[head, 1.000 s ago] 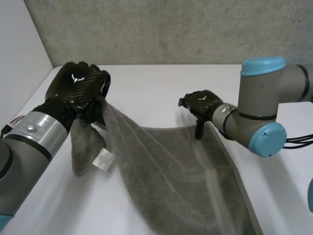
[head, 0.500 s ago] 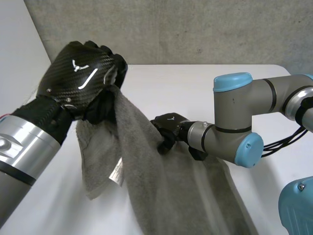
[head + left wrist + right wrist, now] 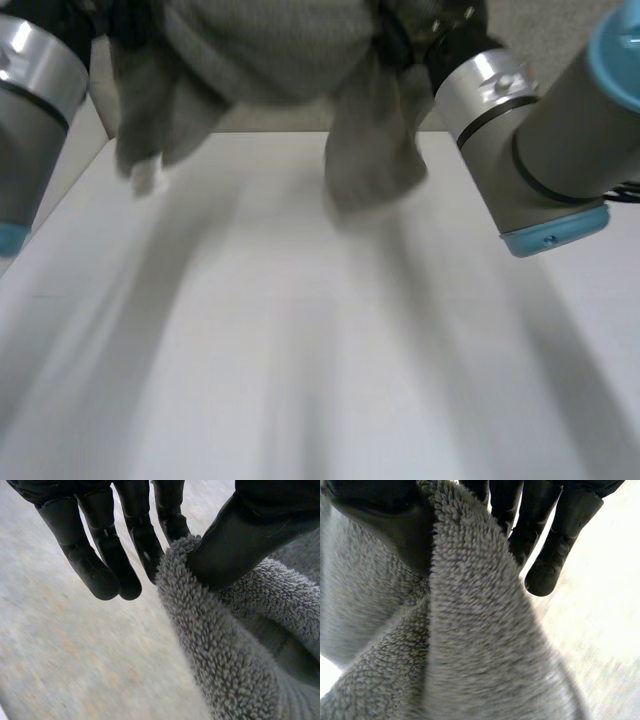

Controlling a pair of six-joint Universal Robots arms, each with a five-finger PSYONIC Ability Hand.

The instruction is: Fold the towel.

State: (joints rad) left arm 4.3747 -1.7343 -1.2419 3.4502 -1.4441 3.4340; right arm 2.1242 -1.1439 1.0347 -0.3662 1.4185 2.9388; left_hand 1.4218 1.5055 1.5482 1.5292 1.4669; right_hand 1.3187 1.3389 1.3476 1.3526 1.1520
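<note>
Towel of grey looped terry (image 3: 290, 50): is hanging bunched between both hands, above the smooth white table (image 3: 300, 350), two limp ends drooping.
Left hand (image 3: 100, 565), black and matte: is pinching a nubbly rolled edge between thumb and fingers.
Right hand (image 3: 560, 530), black: is pinching another thick fold likewise.

The left hand (image 3: 102, 560) and the right hand (image 3: 555, 540) are clad in matte black; behind the right hand, the right arm (image 3: 560, 130) is ringed in silver, then cased in grey and capped in light blue
</note>
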